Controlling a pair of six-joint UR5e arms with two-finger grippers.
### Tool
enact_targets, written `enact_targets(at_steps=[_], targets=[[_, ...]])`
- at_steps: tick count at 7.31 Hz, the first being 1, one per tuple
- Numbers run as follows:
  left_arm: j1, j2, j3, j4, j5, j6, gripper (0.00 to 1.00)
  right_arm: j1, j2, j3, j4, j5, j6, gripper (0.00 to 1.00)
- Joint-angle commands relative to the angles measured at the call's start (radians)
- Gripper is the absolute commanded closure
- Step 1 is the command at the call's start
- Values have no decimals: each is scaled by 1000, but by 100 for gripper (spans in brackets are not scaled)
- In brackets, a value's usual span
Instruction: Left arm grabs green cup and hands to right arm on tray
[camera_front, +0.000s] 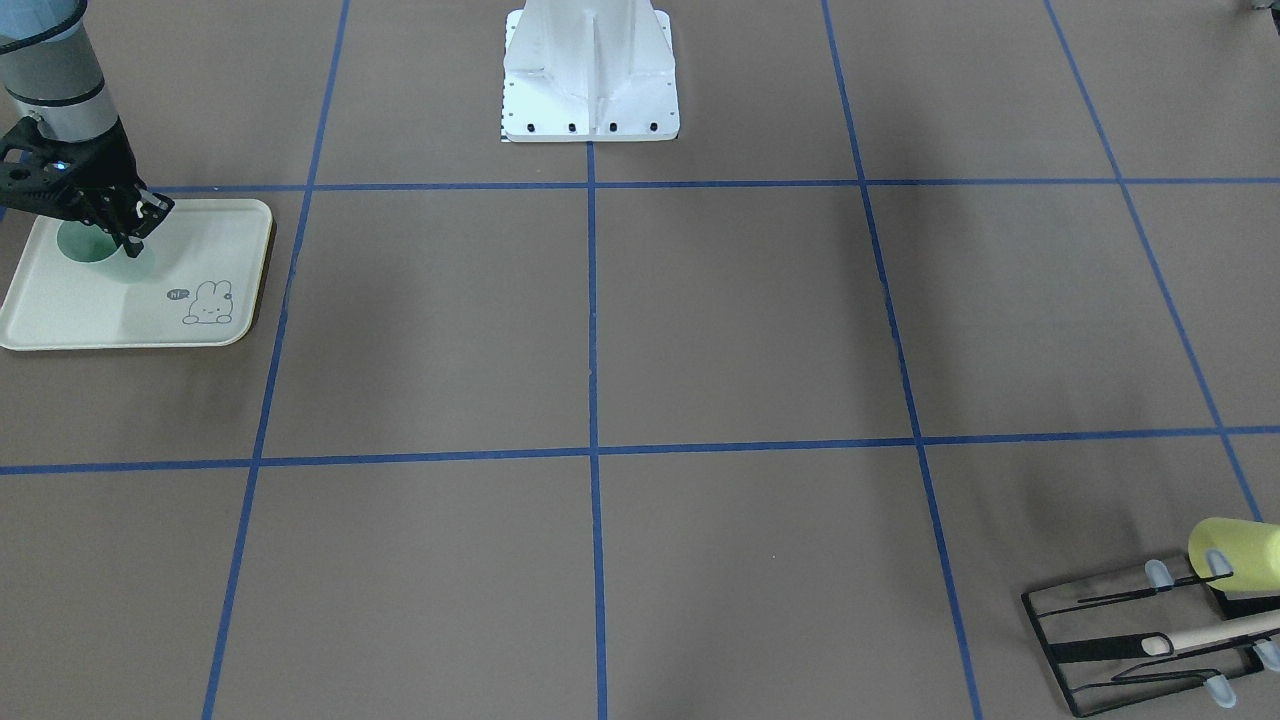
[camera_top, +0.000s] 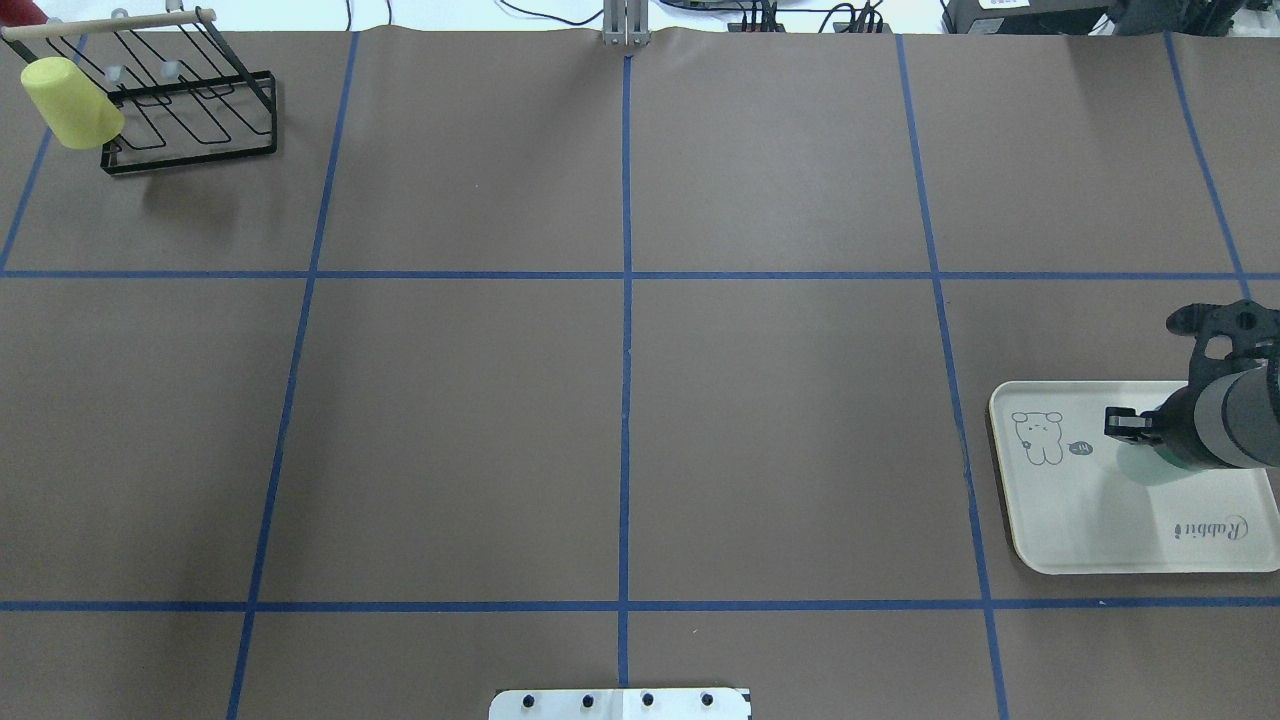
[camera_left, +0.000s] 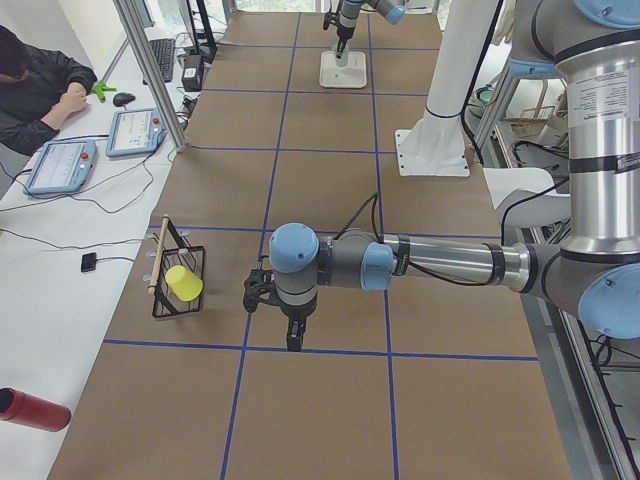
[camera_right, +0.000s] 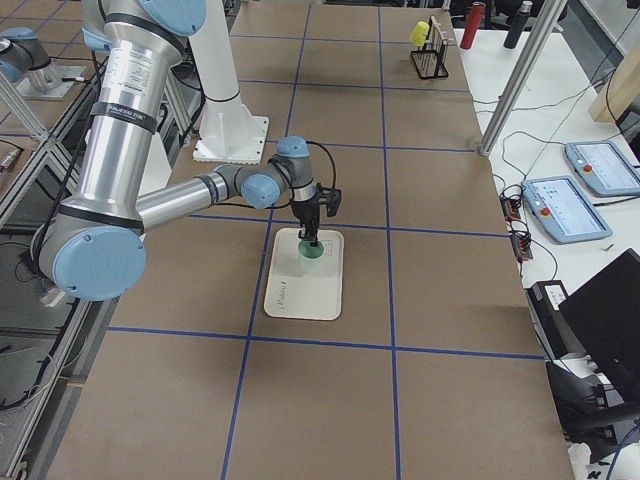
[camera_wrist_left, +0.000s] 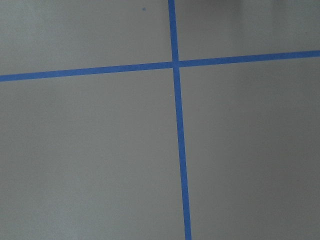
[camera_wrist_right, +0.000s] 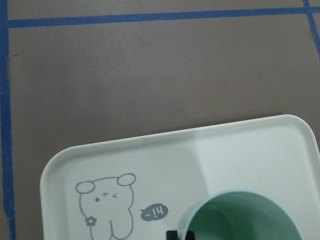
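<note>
The green cup is held upright, mouth up, just above the cream tray at the table's right side. It also shows in the overhead view, the exterior right view and the right wrist view. My right gripper points down with its fingers closed on the cup's rim, one fingertip just outside the wall. My left gripper hangs over bare table near the rack. It shows only in the exterior left view, so I cannot tell whether it is open. The left wrist view shows only tape lines.
A pale yellow cup hangs on a black wire rack at the far left corner. The white robot base stands at the near middle edge. Blue tape lines grid the brown table. An operator sits beside the table.
</note>
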Motion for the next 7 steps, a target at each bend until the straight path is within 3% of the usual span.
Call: enact_targets(at_steps=[1,3,4,5,7], targets=[[0,0,1,0,0,0,0,-54,-2,-16,49,-42,76,100],[0,0,2,0,0,0,0,-58,1,-41,91,-42,81,100],[0,0,2,0,2,0,0,-58,9,-41,97,-40,81,88],[0,0,2,0,2,0,0,-57,10,-36,97,-40,78,1],[0,0,2,0,0,0,0,-46,13,-5,95,-27,63,0]])
